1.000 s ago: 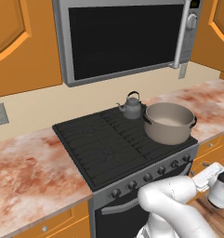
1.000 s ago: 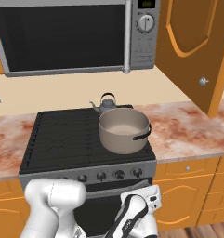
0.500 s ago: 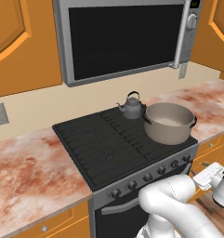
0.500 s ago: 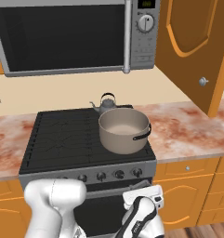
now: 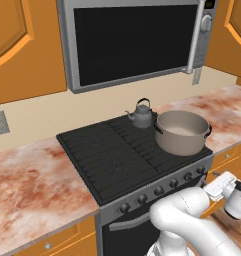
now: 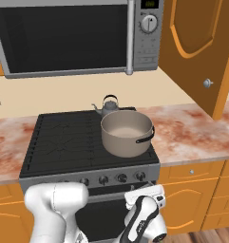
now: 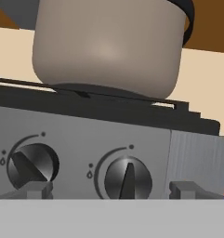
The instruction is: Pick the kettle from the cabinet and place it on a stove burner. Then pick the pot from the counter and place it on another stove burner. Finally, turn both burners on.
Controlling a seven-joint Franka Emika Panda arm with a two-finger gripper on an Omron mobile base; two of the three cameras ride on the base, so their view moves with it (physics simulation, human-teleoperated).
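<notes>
Gripper [image 7: 115, 188] open at knob [image 7: 128, 178], steel stove front [image 7: 197, 153]

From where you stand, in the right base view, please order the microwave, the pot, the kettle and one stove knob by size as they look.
1. The microwave, by far the largest.
2. The pot.
3. The kettle; it stands farther back behind the pot, so it looks somewhat smaller than it is.
4. One stove knob, the smallest.
</notes>
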